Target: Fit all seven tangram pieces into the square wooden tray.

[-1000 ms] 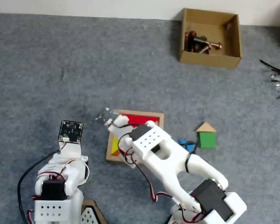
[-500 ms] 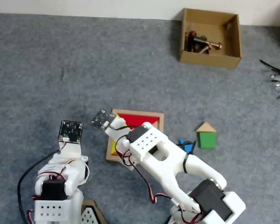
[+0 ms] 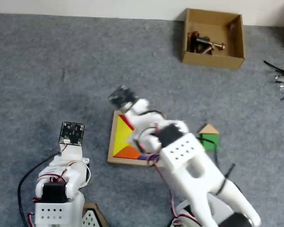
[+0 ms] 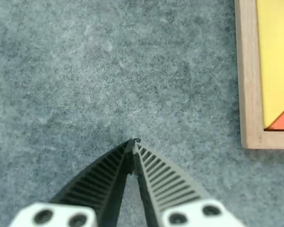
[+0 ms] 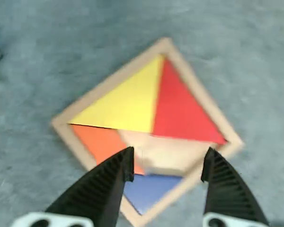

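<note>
The square wooden tray (image 3: 111, 146) lies mid-table with a yellow triangle (image 3: 119, 137), an orange piece (image 3: 128, 152) and a red sliver (image 3: 125, 122) showing beside the right arm (image 3: 180, 151). In the right wrist view my right gripper (image 5: 168, 158) hangs open above the tray (image 5: 109, 82), holding nothing. Inside it are yellow (image 5: 128, 104), red (image 5: 180, 111), orange (image 5: 102, 142) and blue (image 5: 149, 187) pieces around a pale wood-coloured patch (image 5: 170, 153). A green square (image 3: 209, 142) and a tan triangle (image 3: 208, 128) lie right of the tray. My left gripper (image 4: 132, 142) is shut over carpet, apart from the tray's corner (image 4: 248, 94).
A cardboard box (image 3: 213, 38) with metal parts stands at the back right. Cables (image 3: 281, 78) lie at the right edge. The left arm (image 3: 61, 184) sits folded at the front left. Grey carpet stretches open to the left and behind the tray.
The right arm has swung up and to the right, uncovering the tray's left half; its wrist moved toward the tray's far side. The left arm has kept still.
</note>
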Available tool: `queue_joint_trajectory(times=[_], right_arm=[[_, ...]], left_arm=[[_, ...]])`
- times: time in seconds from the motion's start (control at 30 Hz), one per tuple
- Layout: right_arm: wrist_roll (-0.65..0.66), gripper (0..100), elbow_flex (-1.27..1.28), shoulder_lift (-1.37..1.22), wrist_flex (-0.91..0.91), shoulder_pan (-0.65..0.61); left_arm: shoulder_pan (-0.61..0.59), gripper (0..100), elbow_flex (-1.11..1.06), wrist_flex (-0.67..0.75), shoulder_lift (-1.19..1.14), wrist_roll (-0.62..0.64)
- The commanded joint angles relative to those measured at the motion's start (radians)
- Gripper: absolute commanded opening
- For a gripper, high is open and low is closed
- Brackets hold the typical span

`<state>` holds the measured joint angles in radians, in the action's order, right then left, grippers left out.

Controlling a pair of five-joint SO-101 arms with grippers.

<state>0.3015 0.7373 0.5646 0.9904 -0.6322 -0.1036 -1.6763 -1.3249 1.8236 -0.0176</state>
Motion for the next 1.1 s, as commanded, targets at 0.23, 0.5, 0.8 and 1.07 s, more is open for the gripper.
queue_joint_trajectory(times=[0.23,0.5,0.8,1.07], right_arm=[[-0.002,22.8,0.025,0.008,0.010,0.361],[-0.103,22.9,-0.021,-0.180,0.012,0.532],[-0.104,22.8,-0.245,-0.367,0.180,0.691],[-0.104,22.8,-0.340,-0.539,0.245,0.728]], left_arm=[[0.012,1,-0.018,-0.003,0.010,0.002],[0.012,1,-0.018,-0.003,0.010,0.002],[0.012,1,-0.018,-0.003,0.010,0.002],[0.012,1,-0.018,-0.003,0.010,0.002]])
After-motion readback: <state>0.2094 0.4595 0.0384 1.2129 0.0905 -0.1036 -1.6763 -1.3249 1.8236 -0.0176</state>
